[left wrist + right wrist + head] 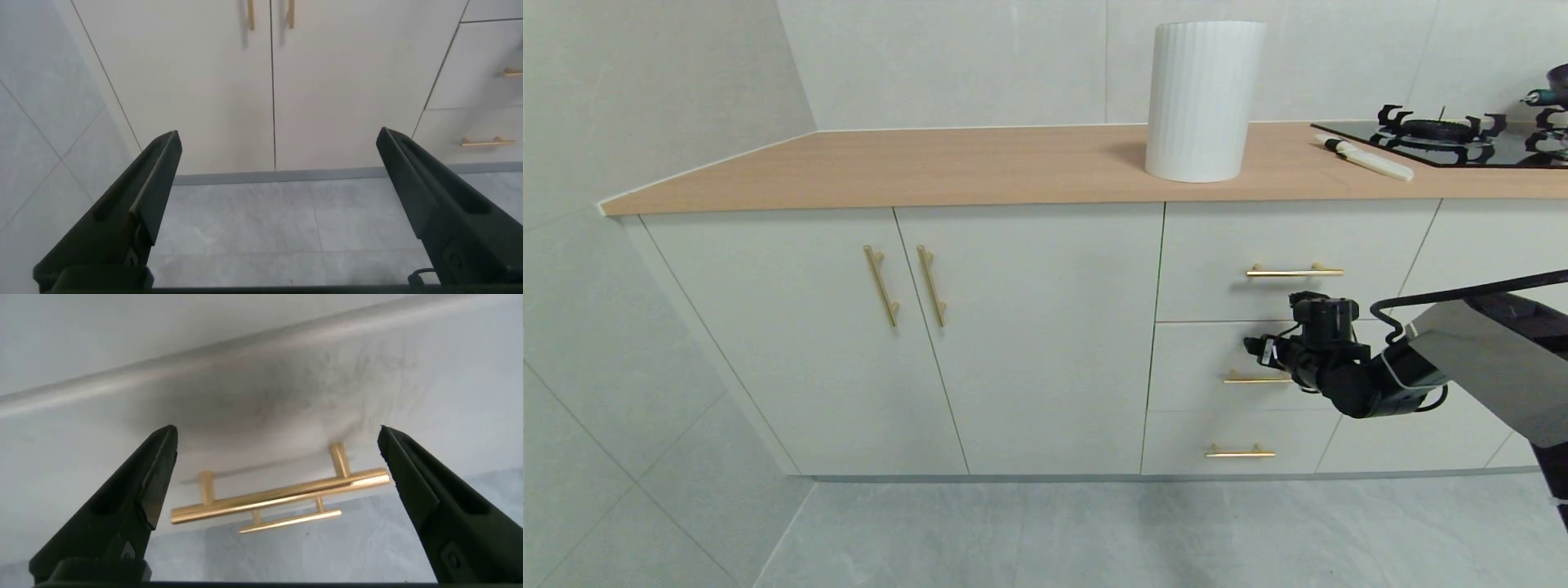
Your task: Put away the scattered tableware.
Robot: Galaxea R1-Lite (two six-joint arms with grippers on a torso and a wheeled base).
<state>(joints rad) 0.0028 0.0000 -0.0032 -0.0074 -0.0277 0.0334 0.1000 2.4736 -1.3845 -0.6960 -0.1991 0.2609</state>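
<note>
A knife [1364,158] with a pale blade and dark handle lies on the wooden countertop [947,167] beside the stove. My right gripper [1262,349] is open, level with the middle drawer front, just above its gold handle [1255,378]. In the right wrist view that gripper [276,441] has its fingers spread wide, and the gold handle [278,498] is close ahead between them, not touched. My left gripper [278,143] is open and holds nothing; it hangs low over the grey floor, facing the foot of the double cabinet doors [274,90].
A tall white ribbed container [1199,100] stands on the countertop. A black gas stove [1437,135] is at the far right. The drawer stack has a top handle, a middle handle and a bottom handle [1240,452]. All doors and drawers are closed. The floor [1045,531] is bare.
</note>
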